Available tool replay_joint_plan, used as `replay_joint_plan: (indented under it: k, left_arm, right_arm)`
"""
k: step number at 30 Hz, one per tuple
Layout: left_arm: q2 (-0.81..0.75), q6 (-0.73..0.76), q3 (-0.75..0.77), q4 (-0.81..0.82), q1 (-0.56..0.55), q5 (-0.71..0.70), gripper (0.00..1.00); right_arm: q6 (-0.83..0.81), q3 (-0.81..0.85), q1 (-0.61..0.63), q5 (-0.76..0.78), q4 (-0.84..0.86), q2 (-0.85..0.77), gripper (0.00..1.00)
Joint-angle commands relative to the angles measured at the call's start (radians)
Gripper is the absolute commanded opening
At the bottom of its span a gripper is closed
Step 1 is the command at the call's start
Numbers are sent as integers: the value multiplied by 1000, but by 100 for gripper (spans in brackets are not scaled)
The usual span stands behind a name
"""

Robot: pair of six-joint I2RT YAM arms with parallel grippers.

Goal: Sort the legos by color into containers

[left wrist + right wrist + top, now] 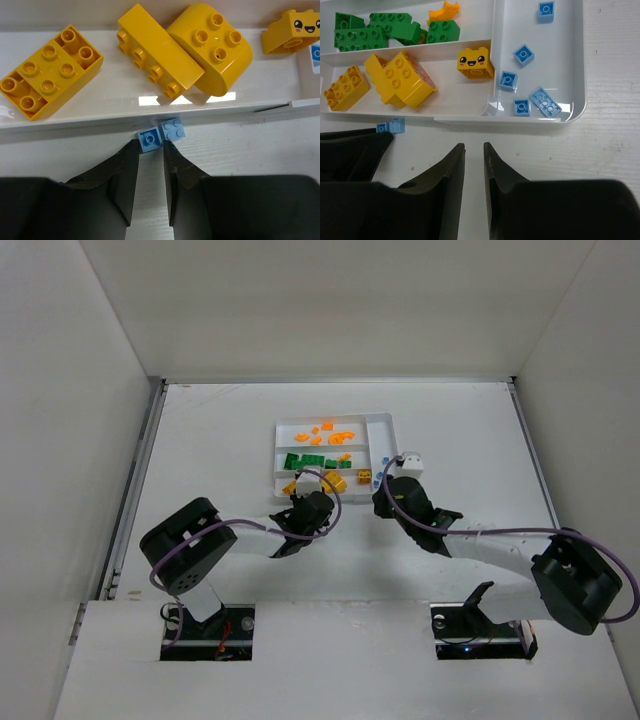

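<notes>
Two tiny light blue legos lie on the table against the white tray's near wall (pixel 100 120). My left gripper (pixel 150 145) is shut on the left one (pixel 149 138), pinching its near end between the fingertips. The other light blue lego (pixel 173 129) touches it on the right. My right gripper (pixel 474 147) hovers over bare table just short of the tray (pixel 520 120), its jaws a narrow gap apart with nothing between them. Several light blue legos (pixel 522 54) lie in the crosswise section. Yellow legos (pixel 400 80), green legos (pixel 370 30) and orange legos (pixel 325 433) fill the long sections.
A yellow smiley-face brick (pixel 476 62) sits at the yellow section's right end. The left gripper's black body (pixel 350 150) lies close to the left of my right fingers. White walls enclose the table (pixel 200 440) on three sides.
</notes>
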Motion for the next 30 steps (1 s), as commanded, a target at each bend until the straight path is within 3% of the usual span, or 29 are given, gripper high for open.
replay_joint_plan:
  k: [1, 22, 27, 30]
  left_arm:
    - [10, 7, 33, 7, 6, -10, 24]
    - [40, 33, 38, -7, 27, -64, 28]
    - [19, 35, 27, -8, 26, -64, 15]
    - [-45, 29, -7, -16, 21, -62, 13]
  right_arm:
    - [-11, 50, 19, 8, 48, 5, 28]
    - [-27, 85, 60, 9, 47, 66, 33]
    - [-25, 94, 66, 9, 50, 89, 36]
    - [-27, 108, 88, 9, 50, 112, 40]
